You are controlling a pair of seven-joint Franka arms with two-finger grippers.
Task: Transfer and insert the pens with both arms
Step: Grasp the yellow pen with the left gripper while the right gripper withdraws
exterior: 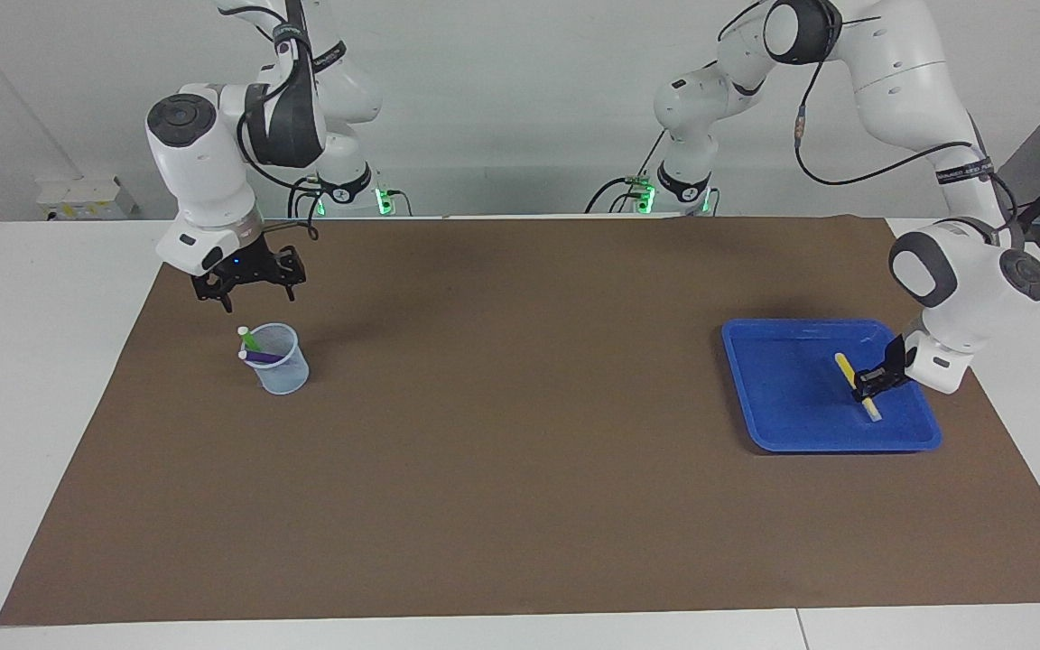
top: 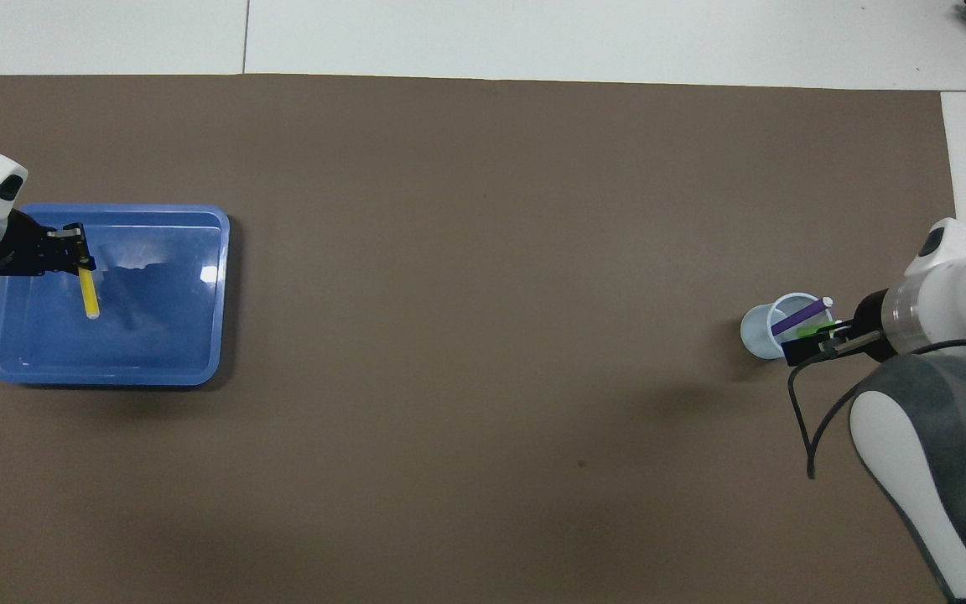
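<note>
The left gripper (exterior: pixel 870 383) was down inside the blue tray (exterior: pixel 782 433), its fingers pinched tight around the yellow pen (exterior: pixel 845 365) partway along the barrel. The pen was held slanted just above the tray floor, its pale cap end (exterior: pixel 873 413) pointing away from the robots, over the part of the tray toward the left arm's end of the table. The left arm (exterior: pixel 962 298) bent down to it from just beside that edge of the tray.

The right gripper (exterior: pixel 249 287) hung in the air with its fingers spread wide and nothing between them, just above the clear cup (exterior: pixel 283 375) that stood well apart from the tray, toward the right arm's end of the table. The purple pen (exterior: pixel 260 357) and the green pen (exterior: pixel 251 340) leaned inside that cup, their pale caps poking over the rim. Tray and cup both stood on the brown mat (exterior: pixel 520 433) that covered the white table (exterior: pixel 32 298).
</note>
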